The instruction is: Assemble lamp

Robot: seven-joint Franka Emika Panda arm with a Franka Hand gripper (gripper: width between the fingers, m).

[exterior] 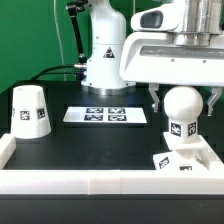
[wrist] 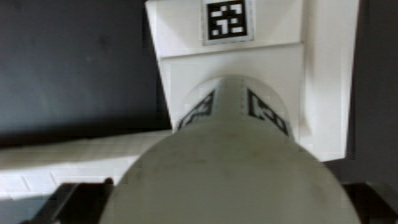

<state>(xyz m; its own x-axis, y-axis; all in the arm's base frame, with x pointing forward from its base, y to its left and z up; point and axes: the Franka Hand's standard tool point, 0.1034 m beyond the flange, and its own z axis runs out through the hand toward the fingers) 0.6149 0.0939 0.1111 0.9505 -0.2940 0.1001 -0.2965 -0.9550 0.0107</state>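
My gripper (exterior: 182, 103) is shut on the round white bulb (exterior: 183, 108), its dark fingers (exterior: 155, 100) on either side of the ball. The bulb's tagged neck (exterior: 181, 131) points down, just above the square white base (exterior: 180, 160), which lies at the exterior view's right against the white rail. In the wrist view the bulb (wrist: 222, 160) fills the foreground between the fingertips (wrist: 54, 205), with the base (wrist: 222, 40) and its tag beyond it. The tapered shade (exterior: 29, 109) stands mouth-down at the exterior view's left, well away from the gripper.
The marker board (exterior: 106, 115) lies flat on the black table at the middle back. A white rail (exterior: 100, 180) runs along the front edge and up both sides. The robot's white pedestal (exterior: 105, 60) stands behind the marker board.
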